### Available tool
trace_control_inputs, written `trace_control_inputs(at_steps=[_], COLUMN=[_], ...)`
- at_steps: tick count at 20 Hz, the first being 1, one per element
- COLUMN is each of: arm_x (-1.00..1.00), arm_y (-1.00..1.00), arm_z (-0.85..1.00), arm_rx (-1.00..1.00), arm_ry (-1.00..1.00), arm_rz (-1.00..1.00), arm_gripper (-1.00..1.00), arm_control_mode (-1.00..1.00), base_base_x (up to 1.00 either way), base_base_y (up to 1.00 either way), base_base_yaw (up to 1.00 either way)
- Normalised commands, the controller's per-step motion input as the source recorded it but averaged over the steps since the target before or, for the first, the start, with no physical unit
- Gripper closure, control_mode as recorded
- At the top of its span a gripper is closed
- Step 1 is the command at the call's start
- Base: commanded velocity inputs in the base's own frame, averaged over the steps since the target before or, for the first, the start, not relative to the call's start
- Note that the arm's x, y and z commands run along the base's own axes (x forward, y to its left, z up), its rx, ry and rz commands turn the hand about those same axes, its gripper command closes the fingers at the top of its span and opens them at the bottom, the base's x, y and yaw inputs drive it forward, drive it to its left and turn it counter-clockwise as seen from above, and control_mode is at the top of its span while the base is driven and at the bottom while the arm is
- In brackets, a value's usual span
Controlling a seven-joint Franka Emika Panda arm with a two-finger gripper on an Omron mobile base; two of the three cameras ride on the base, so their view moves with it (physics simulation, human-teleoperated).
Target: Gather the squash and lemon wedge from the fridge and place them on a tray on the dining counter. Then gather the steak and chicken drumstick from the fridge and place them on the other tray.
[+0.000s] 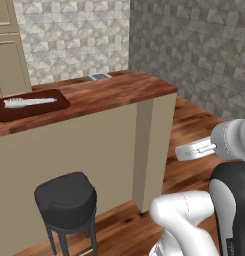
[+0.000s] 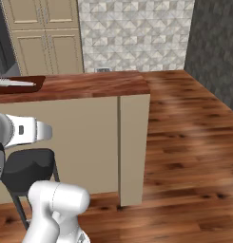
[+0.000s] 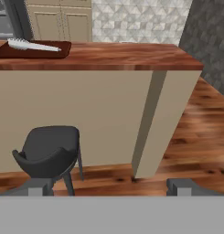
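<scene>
A: Nearest first. State of the pincer [image 3: 111, 187]?

B: Spread wide, dark tips far apart low in the hand view, nothing between them. Probably kept wide because nothing has been picked yet and the fetching comes next.

A: Just beyond the tips?

B: Black moulded stool [image 3: 49, 153], standing on the wooden floor close against the plain beige base. Worth steering round, judging by how low the hand rides.

A: Above that?

B: Reddish-brown wood-grain table [image 3: 113, 57], seen from the stool side, close to its end. On top, toward the left, dark brown shallow rectangular tray [image 3: 38, 51], lying flat and near the front edge; handy for reaching from this side. Meant for the steak and drumstick, presumably.

A: Anything in it?

B: Long white object [image 3: 31, 45], lying lengthwise inside the rim. Too blurred to name.

A: Farthest back?

B: Beige panelled cabinets [image 3: 63, 20], and at the left edge a strip of tall grey fridge [image 3: 3, 23], behind the table. Likely next stop, so a drive around the table end seems called for.
</scene>
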Motion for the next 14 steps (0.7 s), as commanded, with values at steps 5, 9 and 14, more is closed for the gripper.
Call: trace_control_inputs(at_steps=[5,9,14], arm_x=[0.00,0.00,0.00], arm_y=[0.00,0.00,0.00], arm_z=[0.00,0.00,0.00], arm_rx=[0.00,0.00,0.00], arm_ry=[0.00,0.00,0.00], arm_rz=[0.00,0.00,0.00], arm_gripper=[-1.00,-1.00,-1.00], arm_control_mode=[1.00,1.00,1.00], base_base_x=[0.19,0.35,0.42], base_base_y=[-1.00,-1.00,-1.00], base_base_yaw=[-0.06,-0.04,-0.01])
